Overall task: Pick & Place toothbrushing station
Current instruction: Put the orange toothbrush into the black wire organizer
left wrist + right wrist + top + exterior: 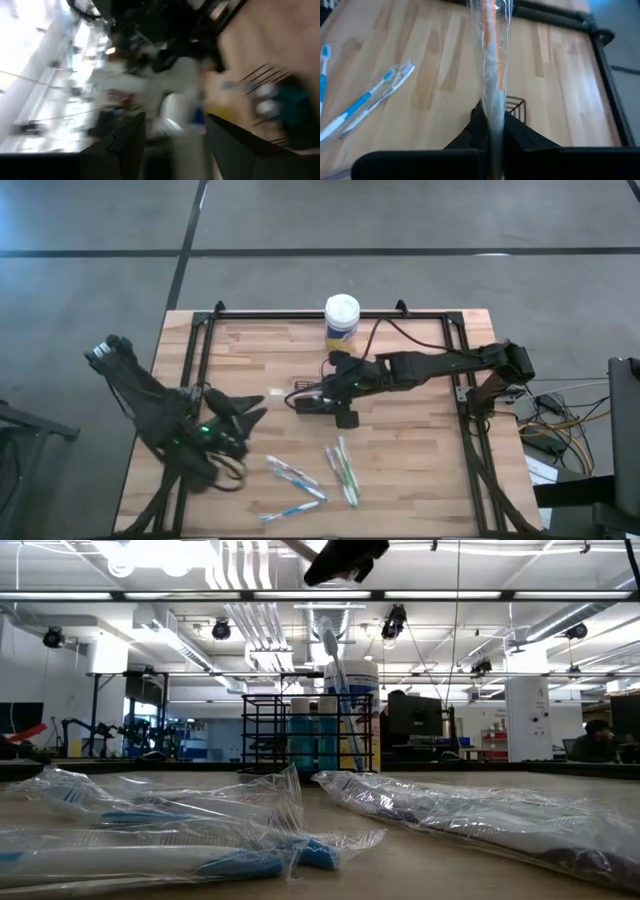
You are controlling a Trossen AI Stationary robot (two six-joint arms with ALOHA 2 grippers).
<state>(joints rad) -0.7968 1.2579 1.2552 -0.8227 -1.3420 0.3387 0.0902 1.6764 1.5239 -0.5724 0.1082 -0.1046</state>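
Gripping wrapped toothbrush (492, 65), right pincer (490, 125) closed.

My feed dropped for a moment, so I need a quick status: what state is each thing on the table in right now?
Left gripper: open, empty, over the table's left part.
Right gripper: shut on a wrapped toothbrush, above the holder.
Black holder: upright, with items standing in it.
White-lidded canister: upright, lid on, at the far edge.
Other wrapped toothbrushes: lying flat on the table, in their wrappers.
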